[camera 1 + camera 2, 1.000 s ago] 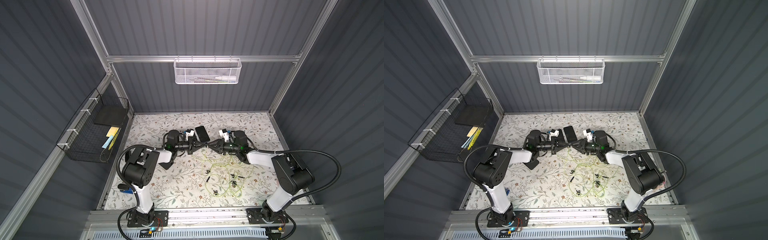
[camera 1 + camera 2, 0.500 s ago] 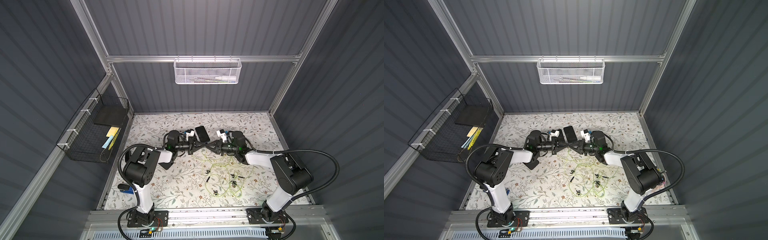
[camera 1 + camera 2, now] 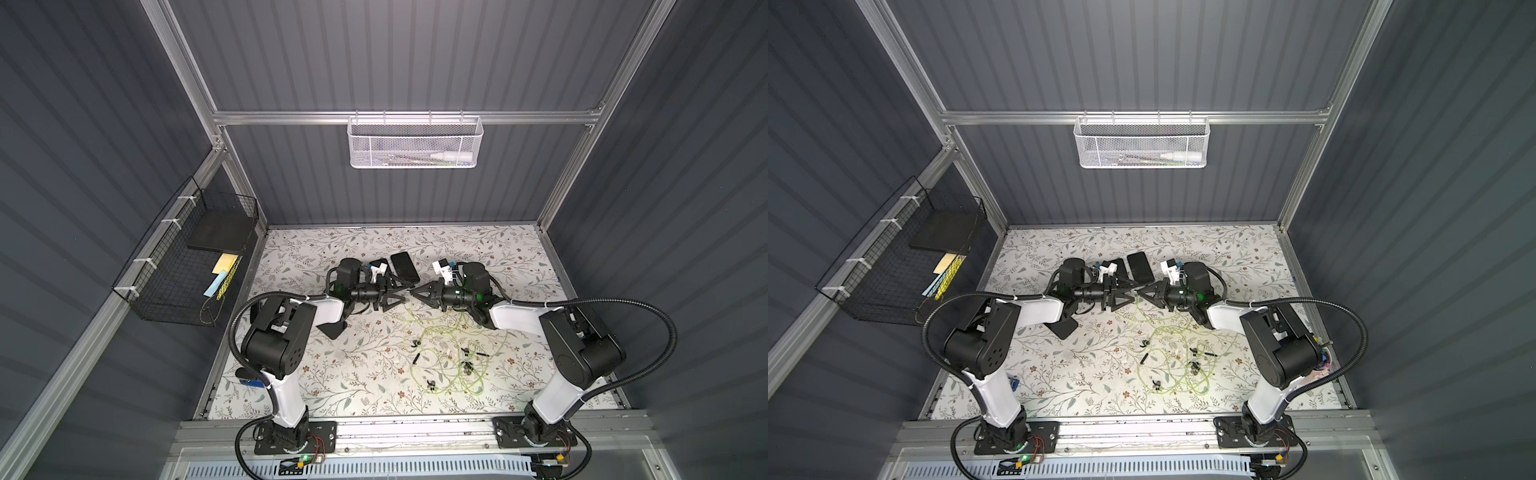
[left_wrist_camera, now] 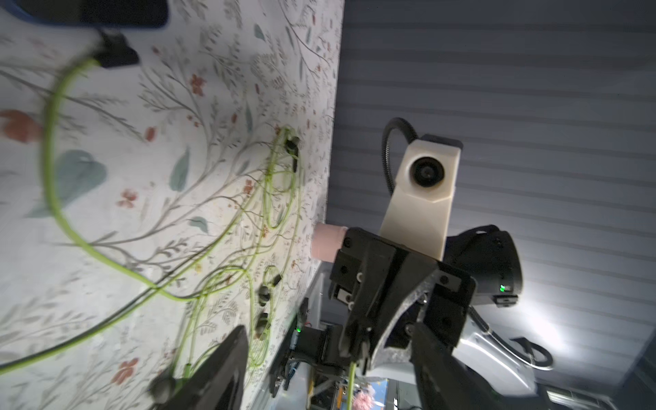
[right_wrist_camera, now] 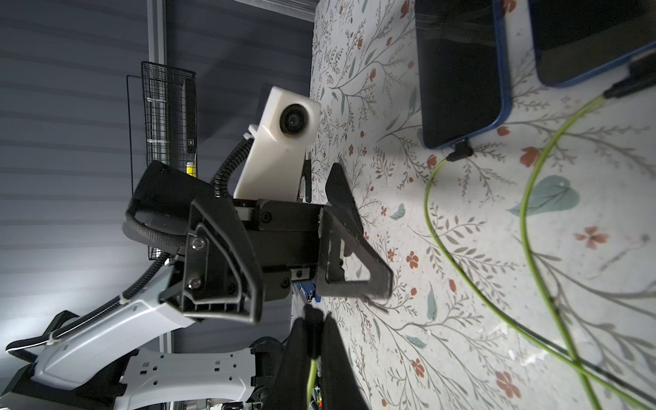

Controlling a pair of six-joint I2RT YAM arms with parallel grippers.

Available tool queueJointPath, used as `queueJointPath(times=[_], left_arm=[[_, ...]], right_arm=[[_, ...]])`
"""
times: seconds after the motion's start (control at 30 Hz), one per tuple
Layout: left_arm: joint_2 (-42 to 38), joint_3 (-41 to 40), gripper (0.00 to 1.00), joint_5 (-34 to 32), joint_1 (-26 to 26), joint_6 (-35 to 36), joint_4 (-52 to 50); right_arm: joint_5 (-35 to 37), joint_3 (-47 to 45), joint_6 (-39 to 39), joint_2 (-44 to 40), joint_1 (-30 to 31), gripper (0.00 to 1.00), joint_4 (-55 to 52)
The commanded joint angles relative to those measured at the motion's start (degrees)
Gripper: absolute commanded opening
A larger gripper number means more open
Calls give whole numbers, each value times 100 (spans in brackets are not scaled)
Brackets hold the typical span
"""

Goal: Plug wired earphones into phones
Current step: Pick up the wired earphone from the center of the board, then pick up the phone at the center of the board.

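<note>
Floral table: every task item you are working with lies on it. The left arm comes in from 7 o'clock and the right arm from 5 o'clock. They meet just past centre, toward 12 o'clock. A black wire basket hangs on the wall at 9 o'clock and a white mesh basket on the wall at 12 o'clock.

Phones: they are at 12 o'clock from centre, flat, screens up. The right wrist view shows two side by side with blue edges. A dark flat object lies under your left arm at 9 o'clock; you cannot tell what it is.

Left gripper: jaws spread wide, nothing between them.

Right gripper: jaws pinched together on a yellow-green cord. Its tip points into the left gripper's open gap.

Wired earphones: they lie in a loose tangle at 4 o'clock from centre, with black earbuds among the loops.

Plugs: one plug is seated in the nearer phone. A second plug is seated in the phone beside it.
</note>
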Motion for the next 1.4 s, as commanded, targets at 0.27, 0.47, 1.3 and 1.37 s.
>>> queueJointPath(times=[0.27,0.47,1.3,1.37], left_arm=[[-287,2682,82,-6041,404,3225,-8212],[-104,2193,78,-6414,529,2666,-7984],[24,686,93,-5222,1272,1259,-5832],[158,858,89,-5410,1272,1303,-6227]], right_arm=[[1698,165,-2233,-977,184,0,-3323],[1844,177,-2652,-1085,195,0,-3735],[1759,-9,-2998,-1186,191,0,-3872],[1682,5,-3066,-1189,196,0,-3866]])
